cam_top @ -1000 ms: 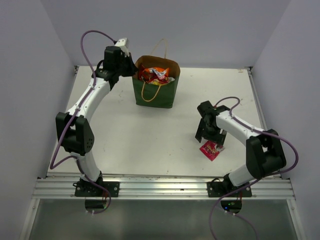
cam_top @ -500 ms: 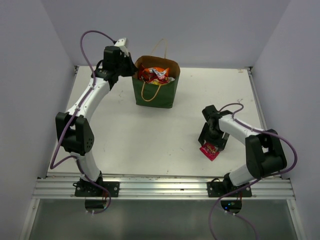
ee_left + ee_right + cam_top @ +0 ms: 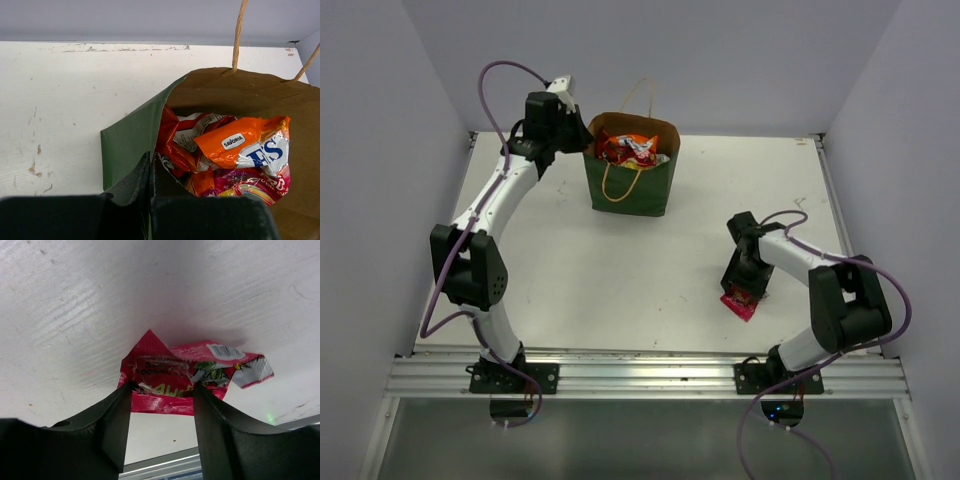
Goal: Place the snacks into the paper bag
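1. Jaws of the right gripper (image 3: 162,390) stand spread, straddling the crinkled red packet (image 3: 165,365), which lies flat on the table (image 3: 75,305) near its front edge with bare surface around.
2. Left gripper (image 3: 150,175) pinches the rim of the green paper bag (image 3: 130,140); snacks (image 3: 235,145) crowd inside.

Matt green paper bag (image 3: 131,135), brown kraft lining; snacks (image 3: 235,146) glossy crinkled foil; table (image 3: 60,100) scuffed, white-painted.

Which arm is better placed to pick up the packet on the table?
The right arm: its jaws stand open astride the red packet. The left arm is far off, jaws clamped on the paper bag.
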`<state>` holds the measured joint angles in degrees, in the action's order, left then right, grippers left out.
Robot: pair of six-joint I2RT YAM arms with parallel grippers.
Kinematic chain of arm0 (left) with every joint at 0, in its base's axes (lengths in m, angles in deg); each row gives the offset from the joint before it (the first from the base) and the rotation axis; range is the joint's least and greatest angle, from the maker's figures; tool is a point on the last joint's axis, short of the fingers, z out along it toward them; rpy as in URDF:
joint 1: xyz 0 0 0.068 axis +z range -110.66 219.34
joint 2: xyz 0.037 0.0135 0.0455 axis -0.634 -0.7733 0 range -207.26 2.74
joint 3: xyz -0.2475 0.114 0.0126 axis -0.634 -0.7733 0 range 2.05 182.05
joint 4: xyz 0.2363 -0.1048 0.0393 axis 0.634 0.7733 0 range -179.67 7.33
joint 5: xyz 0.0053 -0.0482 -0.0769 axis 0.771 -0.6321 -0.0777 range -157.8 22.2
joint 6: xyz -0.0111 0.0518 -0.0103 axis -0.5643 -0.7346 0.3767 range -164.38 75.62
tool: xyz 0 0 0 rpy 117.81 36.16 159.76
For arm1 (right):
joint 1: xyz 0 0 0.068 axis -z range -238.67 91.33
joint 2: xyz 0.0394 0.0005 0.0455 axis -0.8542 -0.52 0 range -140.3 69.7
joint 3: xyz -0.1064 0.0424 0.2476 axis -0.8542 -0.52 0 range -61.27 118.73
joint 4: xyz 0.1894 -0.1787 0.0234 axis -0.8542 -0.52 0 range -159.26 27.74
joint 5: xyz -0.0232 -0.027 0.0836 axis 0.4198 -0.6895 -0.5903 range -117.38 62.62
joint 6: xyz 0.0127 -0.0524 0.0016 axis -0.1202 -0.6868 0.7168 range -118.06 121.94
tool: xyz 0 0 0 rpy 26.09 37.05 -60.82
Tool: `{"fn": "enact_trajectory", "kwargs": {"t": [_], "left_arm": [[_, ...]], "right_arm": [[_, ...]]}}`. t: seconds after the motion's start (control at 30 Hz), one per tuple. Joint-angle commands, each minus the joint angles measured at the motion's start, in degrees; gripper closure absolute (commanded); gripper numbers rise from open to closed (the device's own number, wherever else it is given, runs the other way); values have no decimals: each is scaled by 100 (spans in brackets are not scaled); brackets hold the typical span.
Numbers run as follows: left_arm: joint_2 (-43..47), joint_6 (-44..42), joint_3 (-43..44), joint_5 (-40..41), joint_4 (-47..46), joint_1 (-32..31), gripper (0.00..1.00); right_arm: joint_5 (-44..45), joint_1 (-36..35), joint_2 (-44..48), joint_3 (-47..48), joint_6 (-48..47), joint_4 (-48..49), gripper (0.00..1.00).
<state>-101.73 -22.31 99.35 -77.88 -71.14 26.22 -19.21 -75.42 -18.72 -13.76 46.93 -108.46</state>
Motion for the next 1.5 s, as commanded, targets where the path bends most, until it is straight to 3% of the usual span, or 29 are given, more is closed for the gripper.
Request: {"fn": "enact_trajectory", "kwargs": {"t": [0.0,0.2,0.27,0.43,0.53,0.7,0.93,1.03,1.07,1.17,1.33,1.47], "left_arm": [[84,131,123,-116,-314,73,100],[58,131,140,-125,-314,91,100],[58,132,167,-134,-314,100,100],[49,131,202,-134,-314,108,100],[49,131,184,-125,-314,117,100],[75,132,254,-116,-332,117,100],[111,96,360,-64,-297,161,100],[111,96,413,-63,-306,179,100],[111,96,422,-64,-314,179,100],[119,87,431,-55,-306,187,100],[190,79,360,-28,-288,205,100],[181,87,351,-55,-314,223,100]], "right_arm": [[19,5,-456,-479,1,602,52],[27,5,-457,-602,-17,656,83],[45,5,-439,-602,-43,656,99],[438,-143,-10,99,-377,270,100],[834,-162,308,1170,-631,-222,100],[801,-153,63,3236,-1027,-601,100],[20,-240,-1158,6328,-1519,-786,100],[-577,-424,-2159,8173,-1686,-812,100],[-701,-495,-2823,9257,-1695,-917,100],[-1324,-680,-3689,10949,-1311,-945,100],[-1827,-1354,-3419,9779,-1080,286,100],[-1976,-1778,-3734,10172,-1177,-160,100]]}}
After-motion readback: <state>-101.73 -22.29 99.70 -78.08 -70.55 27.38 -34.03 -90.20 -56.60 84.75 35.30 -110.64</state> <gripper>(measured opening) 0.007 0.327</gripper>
